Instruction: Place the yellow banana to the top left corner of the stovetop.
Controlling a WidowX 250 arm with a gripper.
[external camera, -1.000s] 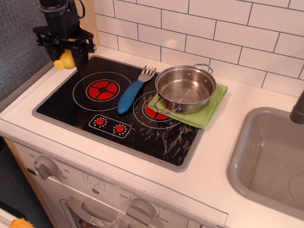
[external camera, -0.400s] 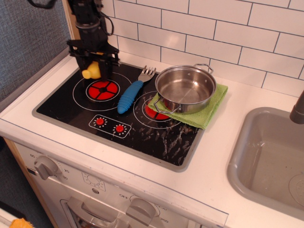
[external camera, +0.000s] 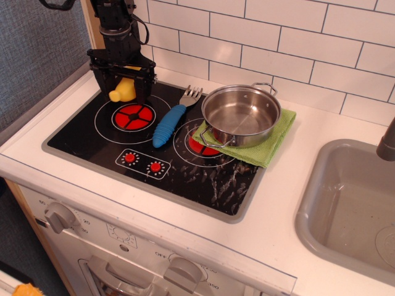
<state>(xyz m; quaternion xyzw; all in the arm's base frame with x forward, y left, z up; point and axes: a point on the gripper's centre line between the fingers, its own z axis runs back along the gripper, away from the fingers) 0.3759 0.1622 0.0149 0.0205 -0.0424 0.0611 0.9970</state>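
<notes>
At ten o'clock on the glossy black rectangular stovetop with its grey rim (external camera: 68, 151), the black robot gripper (external camera: 122, 87) stands low over the back left corner, having swung in from beyond the left edge a second ago and settled a little lower since. Its jaws have opened around the smooth, plump yellow plastic banana (external camera: 122, 91), whose stubby end pokes out toward nine o'clock; whether the banana already touches the glass cannot be told. That shift puts the banana at or very near its goal corner, so the task looks almost done: what remains is probably just lifting the open jaws clear.

Toward three o'clock of the gripper, the round stainless steel pot with two wire handles (external camera: 241, 115) sits empty on a folded green cloth (external camera: 271, 148). The grey moulded sink (external camera: 345, 209) at far right also appears empty. A blue-handled grey plastic fork (external camera: 171, 121) lies between the two burners, well apart from the banana.
</notes>
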